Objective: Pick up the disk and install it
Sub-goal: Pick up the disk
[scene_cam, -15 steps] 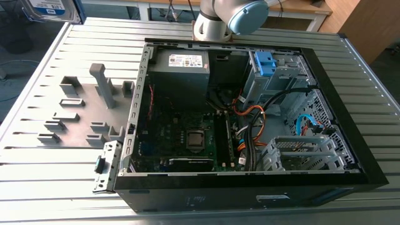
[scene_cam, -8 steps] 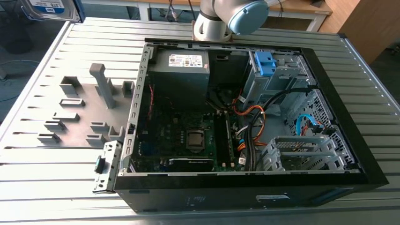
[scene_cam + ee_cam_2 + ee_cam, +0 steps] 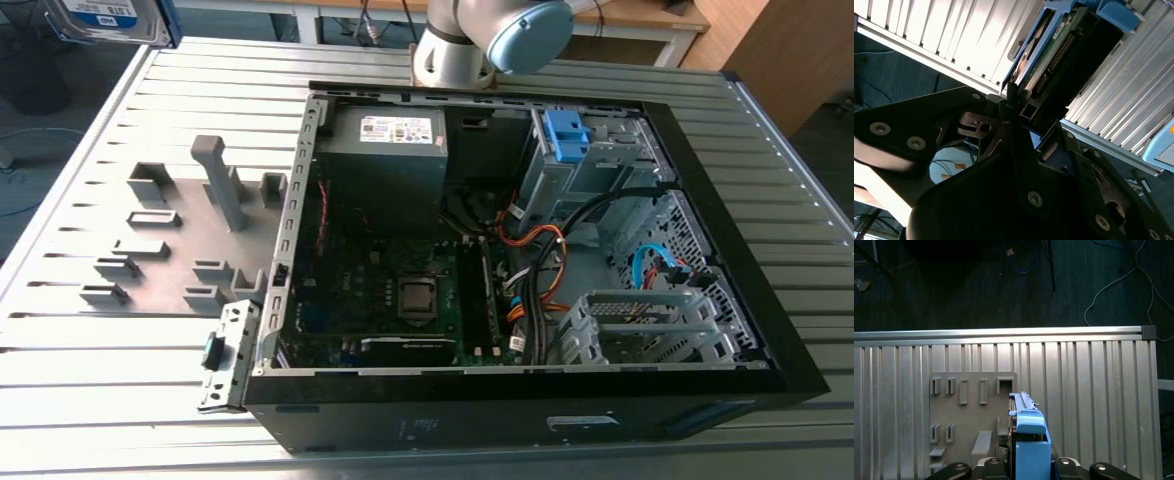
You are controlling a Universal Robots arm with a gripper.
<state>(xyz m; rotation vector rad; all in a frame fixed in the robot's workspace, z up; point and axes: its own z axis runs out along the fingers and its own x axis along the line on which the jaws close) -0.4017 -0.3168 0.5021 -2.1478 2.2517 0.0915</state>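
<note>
The disk [image 3: 114, 20] hangs in the air above the table's far corner on the exterior view's left, its white-and-blue label facing the camera. In the second wrist view the disk [image 3: 1054, 45] shows its blue side rail and green circuit board, and my gripper [image 3: 1031, 117] is shut on its near end. The first wrist view sees the disk [image 3: 1029, 440] edge-on with a blue rail, clamped between the black fingers [image 3: 991, 462], high above the grey fixture plate [image 3: 974, 405].
An open computer case [image 3: 747, 250] lies on the slatted aluminium table [image 3: 80, 340]. Inside it are a grey power supply [image 3: 387, 150], a blue bracket [image 3: 565, 135] in the drive bay, loose cables and a metal drive cage [image 3: 641, 325]. The fixture plate [image 3: 174, 230] carries upright holders.
</note>
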